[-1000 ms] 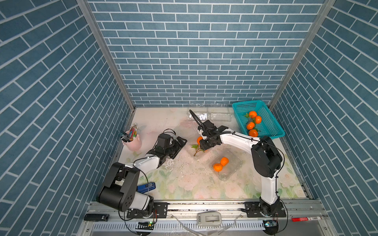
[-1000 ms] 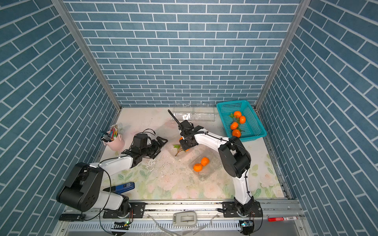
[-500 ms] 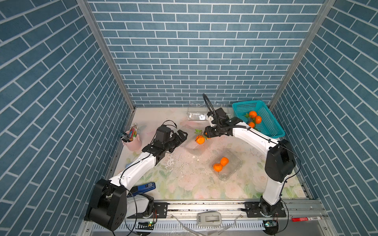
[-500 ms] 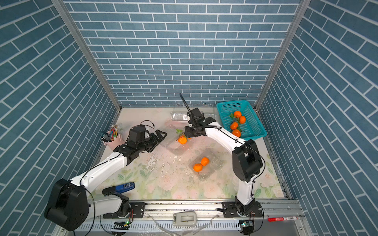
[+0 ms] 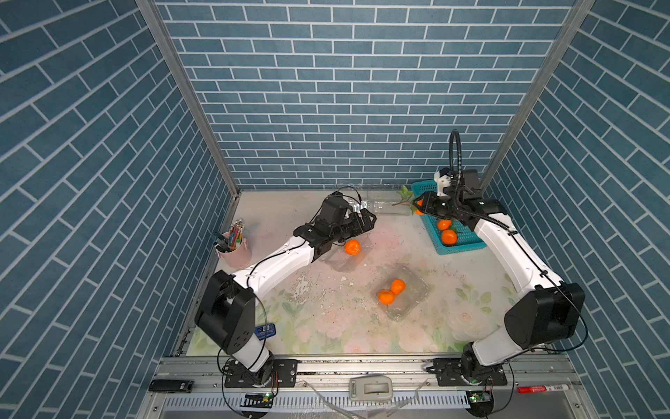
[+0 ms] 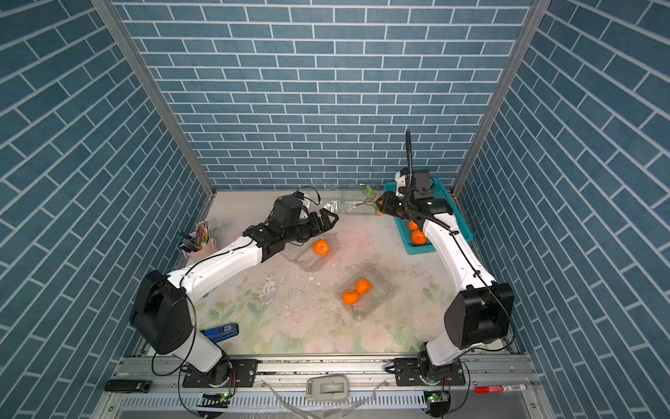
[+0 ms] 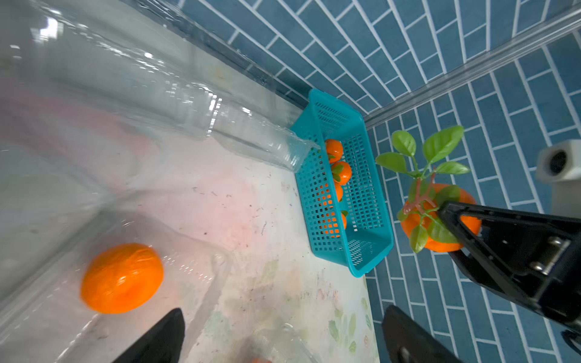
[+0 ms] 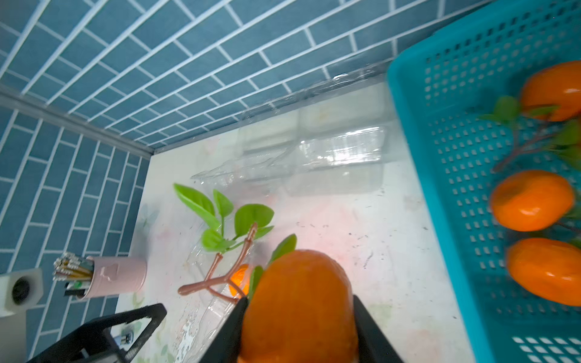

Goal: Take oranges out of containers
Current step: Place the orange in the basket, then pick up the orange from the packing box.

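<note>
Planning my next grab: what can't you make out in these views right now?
- Oranges in the teal basket: right arm covers some in both top views; right wrist view cuts them at its edge.
- Front container lid: clear plastic, open or shut unreadable.
- Containers at the back wall: overlapping, count unclear.

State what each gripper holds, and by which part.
Right gripper: an orange, with the fingers on opposite sides of its round body. Left gripper: open, holding nothing.
</note>
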Robot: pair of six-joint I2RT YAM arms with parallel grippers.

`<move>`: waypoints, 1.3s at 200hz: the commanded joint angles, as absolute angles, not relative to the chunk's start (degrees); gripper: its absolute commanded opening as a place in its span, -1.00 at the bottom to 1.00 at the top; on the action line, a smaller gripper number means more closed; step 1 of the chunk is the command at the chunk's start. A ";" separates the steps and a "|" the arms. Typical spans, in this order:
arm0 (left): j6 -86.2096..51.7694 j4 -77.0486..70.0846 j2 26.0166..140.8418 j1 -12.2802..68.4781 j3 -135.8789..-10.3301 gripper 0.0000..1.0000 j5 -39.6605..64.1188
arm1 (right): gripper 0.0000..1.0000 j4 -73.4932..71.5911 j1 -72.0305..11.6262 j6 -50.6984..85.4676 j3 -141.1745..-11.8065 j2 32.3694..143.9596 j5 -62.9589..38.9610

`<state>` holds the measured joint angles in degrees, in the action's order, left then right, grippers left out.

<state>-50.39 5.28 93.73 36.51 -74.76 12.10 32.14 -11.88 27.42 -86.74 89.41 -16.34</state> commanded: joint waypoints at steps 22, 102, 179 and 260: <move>-50.22 3.48 102.39 40.88 -83.89 0.99 14.49 | -0.39 33.69 0.11 31.01 -84.86 91.72 -18.20; -51.73 2.72 104.89 41.88 -82.26 0.99 15.38 | -0.18 36.38 6.92 28.39 -89.96 107.80 -14.96; -49.94 6.74 95.67 37.56 -74.16 0.99 13.74 | 0.83 39.90 1.84 23.13 -94.08 101.06 -8.05; -51.98 8.73 80.62 26.71 -56.68 0.99 14.83 | 0.77 36.89 -22.66 16.57 -96.63 100.48 -14.56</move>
